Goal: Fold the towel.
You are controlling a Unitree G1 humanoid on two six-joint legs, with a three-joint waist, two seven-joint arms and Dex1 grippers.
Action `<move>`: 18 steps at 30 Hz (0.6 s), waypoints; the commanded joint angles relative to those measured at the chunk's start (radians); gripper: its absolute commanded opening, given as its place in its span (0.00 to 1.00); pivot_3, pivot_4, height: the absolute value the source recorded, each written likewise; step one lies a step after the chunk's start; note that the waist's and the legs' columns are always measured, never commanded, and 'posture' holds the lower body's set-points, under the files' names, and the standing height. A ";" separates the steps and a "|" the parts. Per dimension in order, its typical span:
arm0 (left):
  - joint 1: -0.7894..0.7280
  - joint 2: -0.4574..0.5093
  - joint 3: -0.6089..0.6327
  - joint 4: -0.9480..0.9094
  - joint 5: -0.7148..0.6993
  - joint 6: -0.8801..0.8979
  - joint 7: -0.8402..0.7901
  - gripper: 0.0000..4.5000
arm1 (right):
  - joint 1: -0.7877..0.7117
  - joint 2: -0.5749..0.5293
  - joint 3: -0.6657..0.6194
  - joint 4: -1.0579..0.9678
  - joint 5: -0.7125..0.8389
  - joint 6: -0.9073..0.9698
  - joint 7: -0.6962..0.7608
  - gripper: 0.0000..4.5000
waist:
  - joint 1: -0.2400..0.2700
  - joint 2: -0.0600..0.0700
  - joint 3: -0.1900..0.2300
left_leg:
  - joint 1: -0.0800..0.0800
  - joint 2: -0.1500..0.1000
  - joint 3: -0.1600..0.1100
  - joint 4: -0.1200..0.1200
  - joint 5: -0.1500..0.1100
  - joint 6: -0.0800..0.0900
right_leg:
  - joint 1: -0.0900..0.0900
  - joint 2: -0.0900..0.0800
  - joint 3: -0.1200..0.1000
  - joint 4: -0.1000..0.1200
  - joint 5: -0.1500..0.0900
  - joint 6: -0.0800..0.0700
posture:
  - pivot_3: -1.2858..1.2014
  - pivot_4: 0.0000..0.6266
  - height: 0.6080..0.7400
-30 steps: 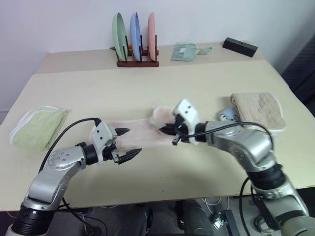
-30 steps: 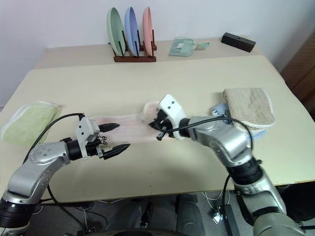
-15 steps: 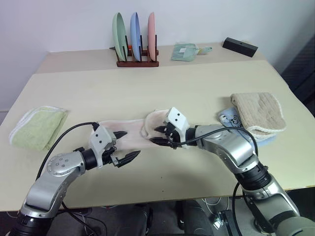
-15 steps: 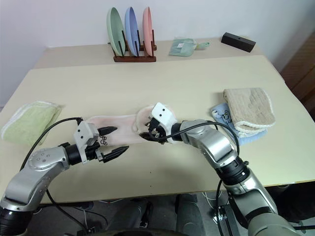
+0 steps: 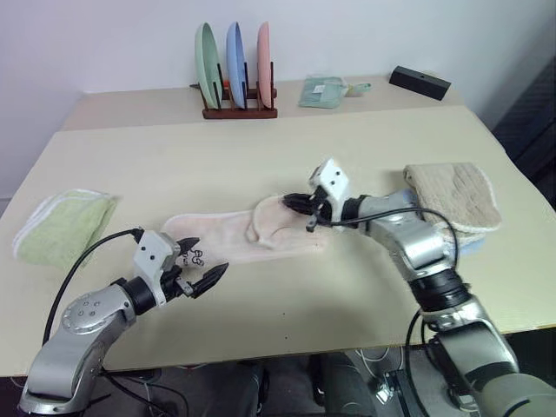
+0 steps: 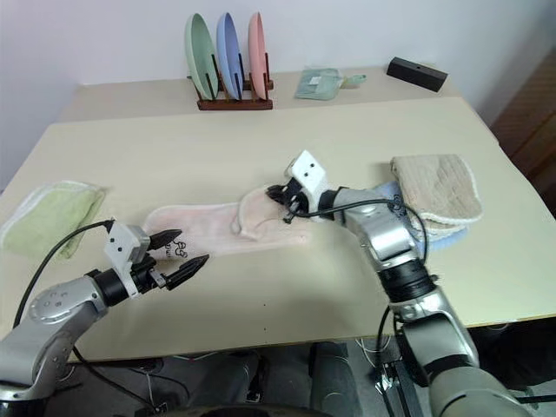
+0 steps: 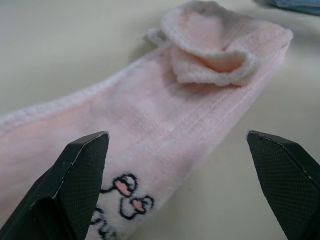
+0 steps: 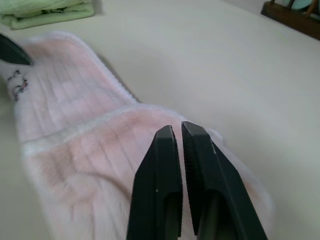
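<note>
My right gripper [image 5: 300, 207] has dropped the turned-over end of the pale pink terry towel [image 5: 248, 236] on the beige table [image 5: 261, 156] and now hovers empty, fingers together, my left gripper [image 5: 198, 271] spread wide near the printed end, fold only begun.

The towel [image 5: 239, 235] is pale pink terry cloth, lying flat as a long strip across the middle of the surface [image 5: 261, 156]. Its three-o'clock end is folded back over itself in a loose rumpled flap. A small dark printed mark sits near its nine-o'clock end.
</note>
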 commanded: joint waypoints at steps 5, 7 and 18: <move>0.076 -0.041 0.025 -0.070 0.005 -0.012 0.064 1.00 | 0.041 0.042 0.118 0.221 -0.184 -0.262 0.027 0.02 | 0.004 -0.001 -0.001 | 0.000 0.000 0.000 0.000 0.000 0.000 | 0.001 0.000 0.000 0.000 0.000 0.000 | 0.52 0.24 0.96; 0.090 -0.046 0.024 -0.077 0.012 -0.018 0.073 1.00 | 0.049 0.046 0.117 0.240 -0.200 -0.293 0.030 0.02 | 0.003 -0.001 -0.001 | 0.001 0.000 0.000 0.000 0.000 0.000 | 0.001 0.000 0.000 0.000 0.000 0.000 | 0.52 0.24 0.96; 0.243 -0.266 0.203 -0.217 -0.372 0.157 0.320 1.00 | -0.037 -0.029 -0.060 -0.034 -0.091 -0.316 0.111 0.73 | 0.004 -0.002 -0.001 | 0.001 0.000 0.000 0.000 0.000 -0.001 | 0.001 0.001 0.000 0.000 0.000 0.000 | 0.52 0.24 0.96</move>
